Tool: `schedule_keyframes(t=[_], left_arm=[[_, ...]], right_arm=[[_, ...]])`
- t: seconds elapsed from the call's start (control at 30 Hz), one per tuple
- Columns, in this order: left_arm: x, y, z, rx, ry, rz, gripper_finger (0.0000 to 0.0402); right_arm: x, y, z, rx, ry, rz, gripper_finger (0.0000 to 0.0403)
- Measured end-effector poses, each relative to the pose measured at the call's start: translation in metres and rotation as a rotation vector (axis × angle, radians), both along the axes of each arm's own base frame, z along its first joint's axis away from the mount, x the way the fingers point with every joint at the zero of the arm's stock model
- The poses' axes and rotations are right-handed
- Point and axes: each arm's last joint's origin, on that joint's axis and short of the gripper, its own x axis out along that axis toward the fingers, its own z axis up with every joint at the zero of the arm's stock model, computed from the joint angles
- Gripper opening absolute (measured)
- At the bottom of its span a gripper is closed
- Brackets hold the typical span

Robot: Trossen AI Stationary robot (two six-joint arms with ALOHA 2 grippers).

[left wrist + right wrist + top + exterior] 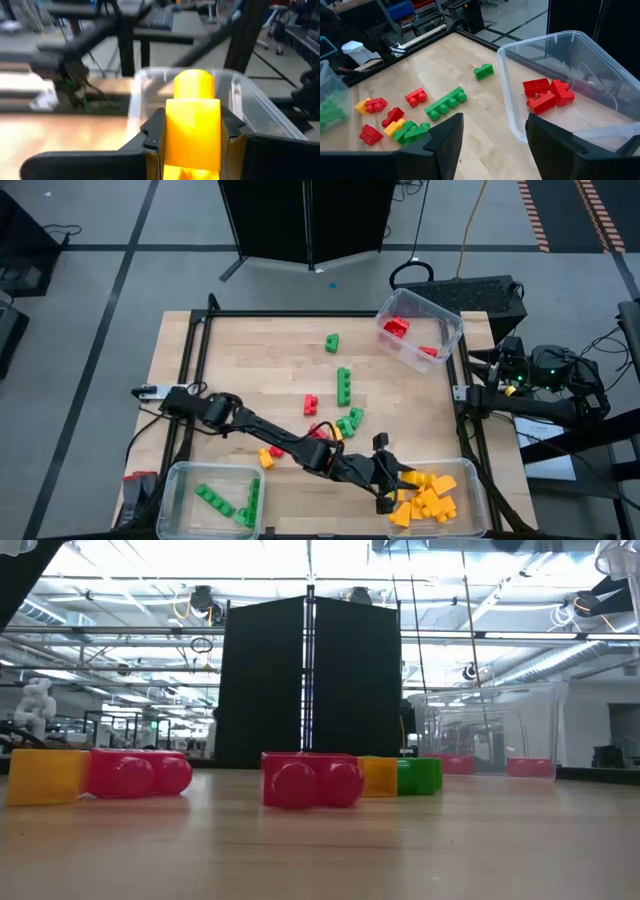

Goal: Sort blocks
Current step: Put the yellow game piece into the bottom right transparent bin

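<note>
Yellow block (192,127) clamped in left hand (192,145).

A yellow-orange block (192,125) sits in the dark left claw (192,137); a few red blocks (548,93) lie in one clear bin (580,45).

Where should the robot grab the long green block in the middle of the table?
Probably across its two long flat sides, near the middle, coming straight down. The long green block lies flat with its studs in a row and bare wood all around, so fingers fit on both sides. The open right gripper looks toward it; the left gripper holds a yellow block.
</note>
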Motion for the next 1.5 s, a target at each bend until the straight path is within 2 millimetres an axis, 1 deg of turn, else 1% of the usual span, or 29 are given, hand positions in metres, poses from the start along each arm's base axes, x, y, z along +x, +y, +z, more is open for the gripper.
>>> schedule_keyframes(t=[0.07, 0.27, 0.3, 0.4, 0.53, 0.67, 0.77, 0.83, 0.87, 0.93, 1.0, 1.03, 1.1, 1.17, 1.23, 1.3, 1.37, 1.43, 1.5], left_arm=[[-0.002, -0.004, -0.004, -0.005, 0.026, -0.011, 0.0063], [-0.006, -0.014, -0.006, -0.001, 0.051, -0.057, 0.0063], [-0.007, -0.016, -0.006, -0.003, 0.054, -0.071, 0.0069], [-0.007, -0.016, -0.006, -0.015, 0.059, -0.079, 0.0110], [-0.007, -0.016, -0.007, -0.073, 0.070, -0.062, 0.0166], [-0.006, -0.015, 0.000, -0.085, 0.053, -0.061, 0.0192], [-0.005, -0.016, 0.012, -0.097, 0.020, -0.060, 0.0196], [-0.004, -0.015, 0.024, -0.108, -0.009, -0.059, 0.0196], [-0.006, -0.014, 0.034, -0.107, -0.017, -0.060, 0.0196], [-0.011, -0.011, 0.059, -0.089, -0.001, -0.057, 0.0197], [-0.025, -0.004, 0.087, -0.045, 0.081, -0.002, 0.0197], [-0.035, 0.002, 0.096, -0.035, 0.132, 0.055, 0.0197], [-0.056, 0.018, 0.106, -0.032, 0.260, 0.191, 0.0197], [-0.071, 0.034, 0.099, -0.010, 0.434, 0.310, 0.0197], [-0.083, 0.047, 0.086, -0.010, 0.605, 0.416, 0.0198], [-0.091, 0.056, 0.076, -0.066, 0.705, 0.527, 0.0198], [-0.095, 0.064, 0.068, -0.191, 0.764, 0.651, 0.0198], [-0.097, 0.072, 0.056, -0.364, 0.812, 0.802, 0.0198], [-0.095, 0.078, 0.043, -0.496, 0.809, 0.926, 0.0198]], right_arm=[[0.000, 0.000, 0.000, -0.009, 0.005, 0.004, 0.0208], [0.000, 0.000, 0.000, -0.024, 0.013, 0.012, 0.0208], [0.000, 0.000, 0.000, -0.025, 0.013, 0.012, 0.0208], [0.000, 0.000, 0.000, -0.026, 0.014, 0.013, 0.0208], [0.000, 0.000, 0.000, -0.028, 0.016, 0.014, 0.0208], [0.000, 0.000, 0.000, -0.035, 0.019, 0.017, 0.0208], [0.000, 0.000, 0.000, -0.040, 0.022, 0.019, 0.0208], [0.000, 0.000, 0.000, -0.039, 0.022, 0.019, 0.0208], [0.000, 0.000, 0.000, -0.040, 0.022, 0.019, 0.0208], [0.000, 0.000, 0.000, -0.039, 0.022, 0.020, 0.0208], [0.000, 0.000, 0.000, -0.039, 0.024, 0.020, 0.0208], [0.000, 0.000, 0.000, -0.038, 0.026, 0.020, 0.0208], [0.000, 0.000, -0.001, -0.037, 0.030, 0.023, 0.0208], [-0.001, 0.000, -0.001, -0.035, 0.037, 0.024, 0.0208], [-0.001, 0.000, -0.001, -0.035, 0.037, 0.024, 0.0208], [-0.001, 0.000, -0.001, -0.034, 0.037, 0.023, 0.0208], [-0.001, 0.000, -0.001, -0.034, 0.037, 0.023, 0.0208], [-0.001, 0.000, -0.001, -0.034, 0.037, 0.023, 0.0208], [-0.001, 0.000, -0.001, -0.033, 0.036, 0.022, 0.0208]])
